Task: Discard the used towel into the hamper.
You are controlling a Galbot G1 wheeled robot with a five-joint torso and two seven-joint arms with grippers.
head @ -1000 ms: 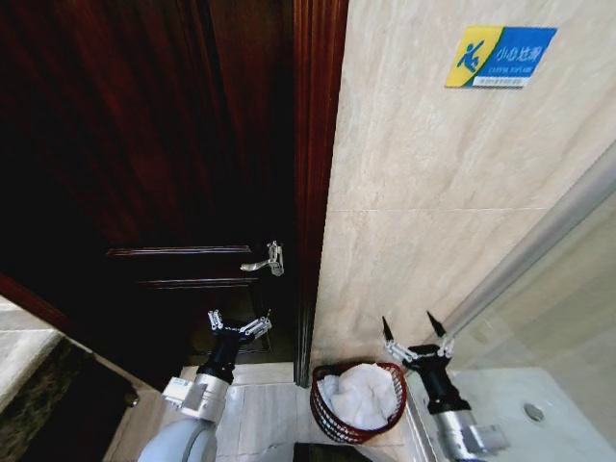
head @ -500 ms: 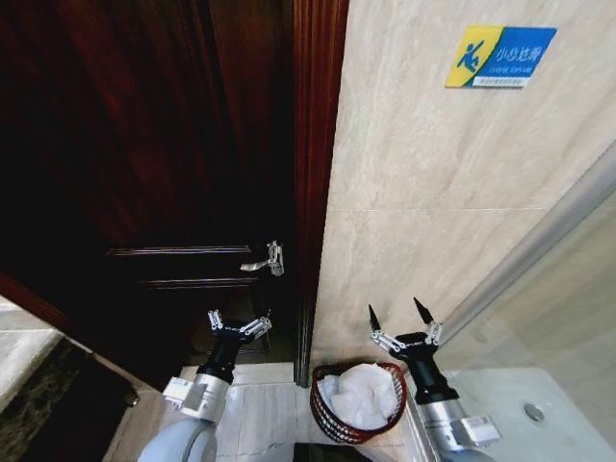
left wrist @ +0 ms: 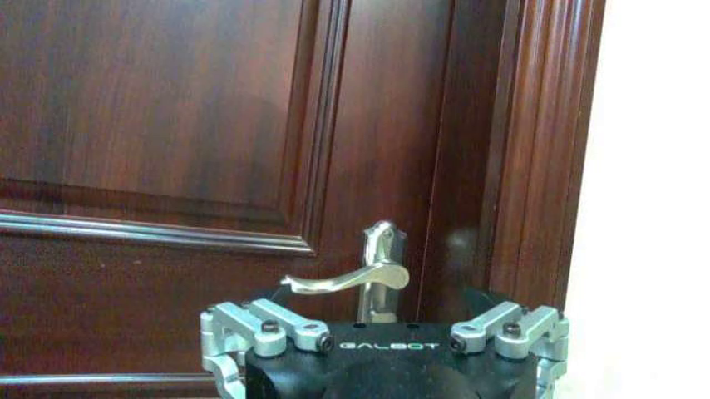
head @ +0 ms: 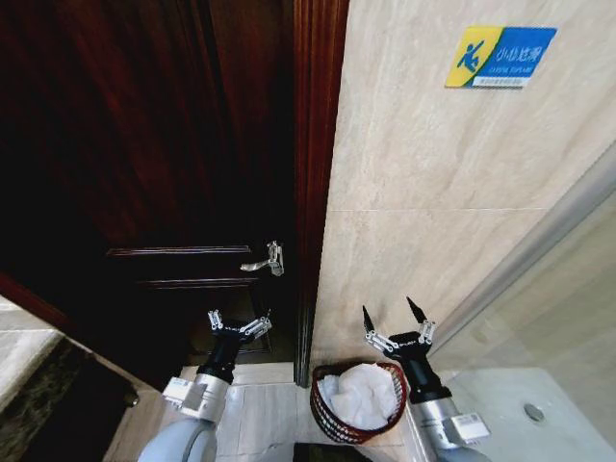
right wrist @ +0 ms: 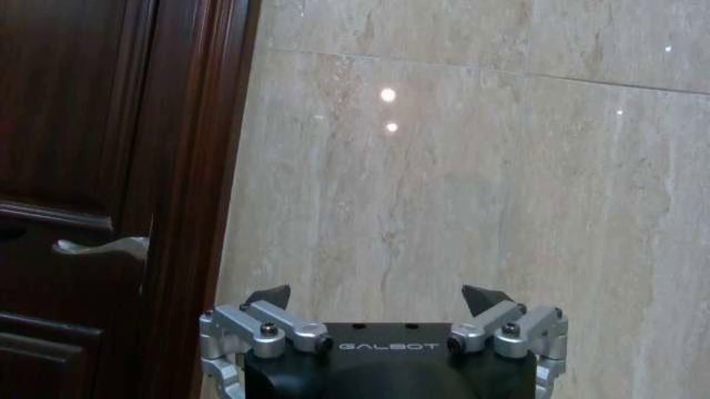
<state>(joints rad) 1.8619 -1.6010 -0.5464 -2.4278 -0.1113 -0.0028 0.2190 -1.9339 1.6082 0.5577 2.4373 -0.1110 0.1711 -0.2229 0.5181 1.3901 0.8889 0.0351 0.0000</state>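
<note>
Dark wood door filled the nine o'clock side, its handle above the left gripper, fingers spread, empty. Hamper with the towel sat at six o'clock against the marble wall. Right gripper hovered above its rim, spread wide, empty, marked "GALBOT". Blue-yellow sign at one o'clock.

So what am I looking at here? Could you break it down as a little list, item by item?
place: tiled corner beside a dark wooden door
hamper: on the floor against the wall, to the right of the door frame
towel: white, lying inside the hamper
right gripper: open, empty, raised above the hamper's right side
left gripper: open, empty, held in front of the door below its handle
wall sign: blue and yellow, high on the wall
</note>
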